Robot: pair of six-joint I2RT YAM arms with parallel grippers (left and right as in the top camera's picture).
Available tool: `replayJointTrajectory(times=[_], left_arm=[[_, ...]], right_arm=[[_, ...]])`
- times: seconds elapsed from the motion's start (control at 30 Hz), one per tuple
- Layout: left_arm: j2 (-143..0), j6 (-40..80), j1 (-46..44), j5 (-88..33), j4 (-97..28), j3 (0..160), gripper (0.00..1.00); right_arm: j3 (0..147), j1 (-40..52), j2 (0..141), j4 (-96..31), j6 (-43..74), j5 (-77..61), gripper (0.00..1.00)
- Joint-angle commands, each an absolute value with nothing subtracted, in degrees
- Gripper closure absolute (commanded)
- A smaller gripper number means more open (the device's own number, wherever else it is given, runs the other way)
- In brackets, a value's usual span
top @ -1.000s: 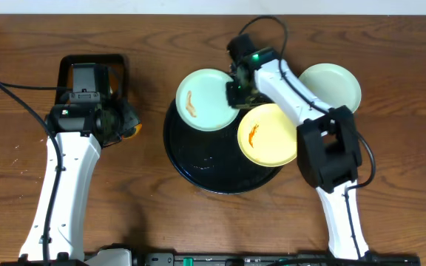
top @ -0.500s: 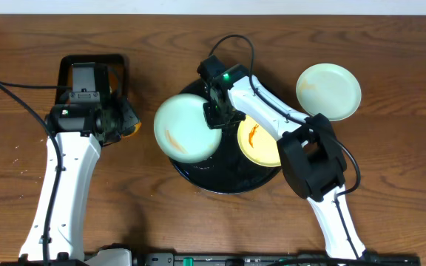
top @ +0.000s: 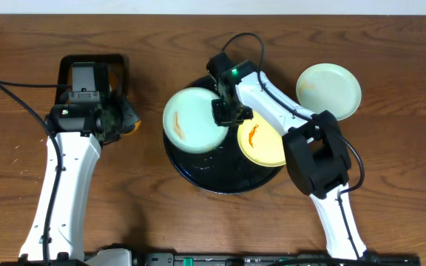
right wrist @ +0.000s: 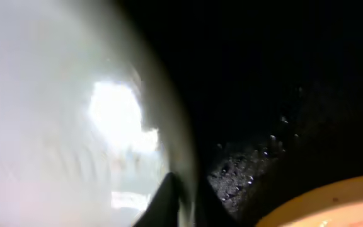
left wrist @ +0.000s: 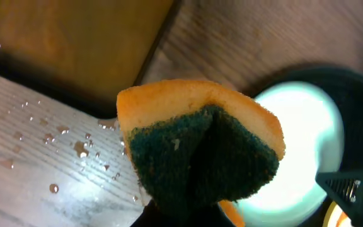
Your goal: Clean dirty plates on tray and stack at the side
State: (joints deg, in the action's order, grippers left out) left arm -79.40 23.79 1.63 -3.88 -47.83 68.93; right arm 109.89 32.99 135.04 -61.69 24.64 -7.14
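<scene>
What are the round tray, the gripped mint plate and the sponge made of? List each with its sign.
Round tray: probably glossy black plastic or lacquer; it mirrors light and droplets bead on it.
Mint plate: likely smooth plastic, possibly glazed ceramic; soft even sheen.
Sponge: orange foam with a dark green scouring pad; porous, fibrous.
</scene>
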Motion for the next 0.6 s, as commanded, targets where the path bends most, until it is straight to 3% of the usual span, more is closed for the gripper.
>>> replayJointTrajectory(times=[0.0, 0.3, 0.57], left_arm=[[-79.4, 21.9, 1.9, -2.2, -46.2, 68.7, 0.92], [-85.8, 15.1, 2.7, -2.1, -35.5, 68.7, 0.92], [-97.2, 14.7, 12.1, -4.4, -20.1, 68.7, 0.92]], right_arm=[[109.8, 33.4, 135.3, -62.6, 23.7, -3.1, 0.99], [109.8, 33.7, 135.3, -62.9, 19.6, -3.3, 0.99], [109.8, 34.2, 135.3, -62.3, 19.6, -3.3, 0.99]])
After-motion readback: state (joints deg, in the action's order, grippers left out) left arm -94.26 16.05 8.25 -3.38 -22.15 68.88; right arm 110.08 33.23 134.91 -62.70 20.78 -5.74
